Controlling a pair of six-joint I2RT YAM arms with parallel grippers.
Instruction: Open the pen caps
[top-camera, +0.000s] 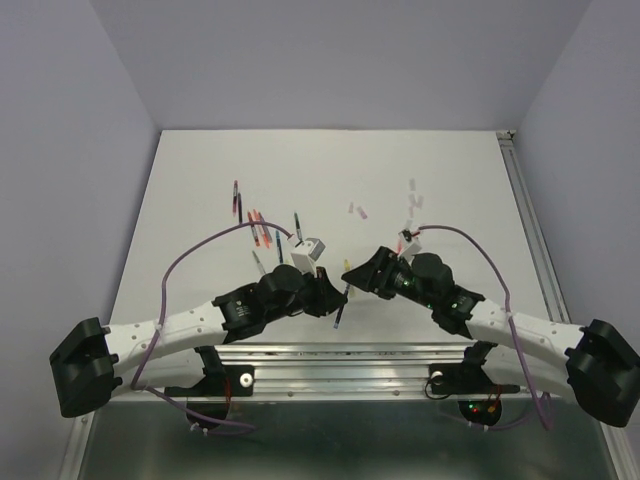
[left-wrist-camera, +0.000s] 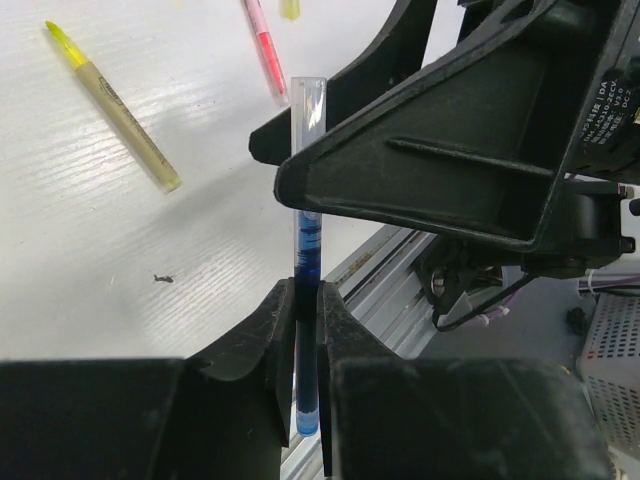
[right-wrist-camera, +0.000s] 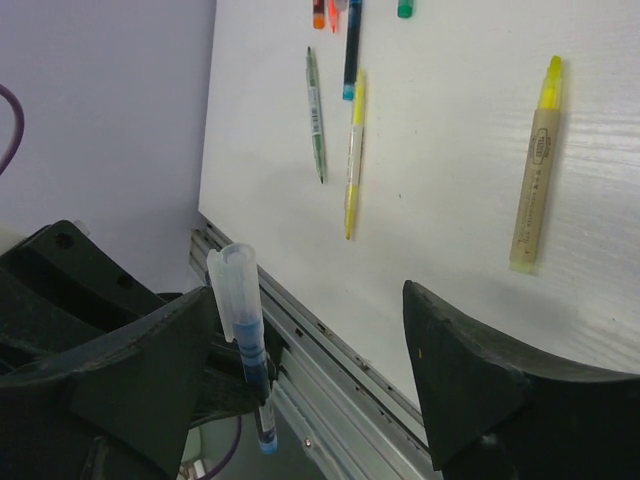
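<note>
1. Over on the left of the desk (top-camera: 190, 200) lies a scatter of thin pens (top-camera: 258, 228), red, pink and dark, well apart from where the two arms meet.
2. The left gripper (left-wrist-camera: 306, 305) has its jaws nipped narrow on the lower barrel of a blue pen (left-wrist-camera: 307, 250). It holds the pen by the desk's near edge, close to the metal rail (right-wrist-camera: 320, 350).
3. The cap (left-wrist-camera: 308, 100), pale and see-through, sits on the pen's upper end, not yet off.
4. The right gripper (right-wrist-camera: 305, 300) faces it with jaws wide.
   - The cap stands just beside one finger (right-wrist-camera: 150, 370); I cannot tell whether they touch.
   - The other finger is well apart from it.
   - Seen from the left wrist, the right gripper's black bulk crosses in front of the pen and hides the stretch below the cap.
5. On the desk beyond lie a green pen (right-wrist-camera: 315, 115), a thin yellow pen (right-wrist-camera: 353, 155) and a fat yellow highlighter (right-wrist-camera: 535, 190), none of them touching.
6. Further right, a few loose caps (top-camera: 413, 203) lie near the right arm's purple cable (top-camera: 470, 240).
</note>
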